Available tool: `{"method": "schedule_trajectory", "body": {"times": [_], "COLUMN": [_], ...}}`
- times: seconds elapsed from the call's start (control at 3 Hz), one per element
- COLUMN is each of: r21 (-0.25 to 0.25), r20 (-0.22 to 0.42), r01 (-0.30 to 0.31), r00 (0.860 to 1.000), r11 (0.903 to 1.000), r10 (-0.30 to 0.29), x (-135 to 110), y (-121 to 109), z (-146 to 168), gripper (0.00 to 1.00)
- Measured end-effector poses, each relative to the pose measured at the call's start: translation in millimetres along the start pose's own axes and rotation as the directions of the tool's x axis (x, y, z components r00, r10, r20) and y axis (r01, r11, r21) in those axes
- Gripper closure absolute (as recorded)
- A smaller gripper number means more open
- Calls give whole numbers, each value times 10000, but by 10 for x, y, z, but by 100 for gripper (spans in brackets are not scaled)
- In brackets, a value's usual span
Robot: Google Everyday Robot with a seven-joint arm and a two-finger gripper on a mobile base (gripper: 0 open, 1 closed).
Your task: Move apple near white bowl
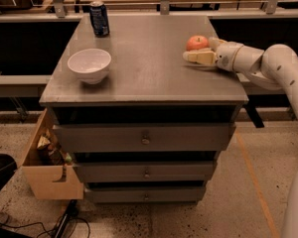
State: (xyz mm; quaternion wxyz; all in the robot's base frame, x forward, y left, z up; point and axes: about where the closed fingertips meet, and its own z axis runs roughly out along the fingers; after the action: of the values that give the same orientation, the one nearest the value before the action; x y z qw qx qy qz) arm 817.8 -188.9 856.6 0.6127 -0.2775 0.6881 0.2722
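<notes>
Apple (197, 42) sits by the right edge of the table (149, 78), toward the back, with my gripper (199, 54) right up against it. Honestly can't tell if it's clamped or loose. White bowl (89, 65) is over by the left edge, well apart. I'd make sure the hold is snug, then carry it left and set it down just beside the bowl.

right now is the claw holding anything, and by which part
Cannot tell: the claw sits against the near side of the round red-orange apple, grip hidden.

Dim, maybe overhead-lit; gripper (197, 50) at apple (196, 41)
</notes>
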Motion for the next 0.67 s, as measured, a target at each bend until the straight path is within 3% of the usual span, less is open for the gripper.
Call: {"method": "schedule_trajectory", "body": {"times": [0.67], "r21": [-90], "r20": [1], "r01": [-15], "r00": [10000], "r11": [10000], "r10": [15], "x": [5], "y": [40], "z": [58], "gripper": [64]}}
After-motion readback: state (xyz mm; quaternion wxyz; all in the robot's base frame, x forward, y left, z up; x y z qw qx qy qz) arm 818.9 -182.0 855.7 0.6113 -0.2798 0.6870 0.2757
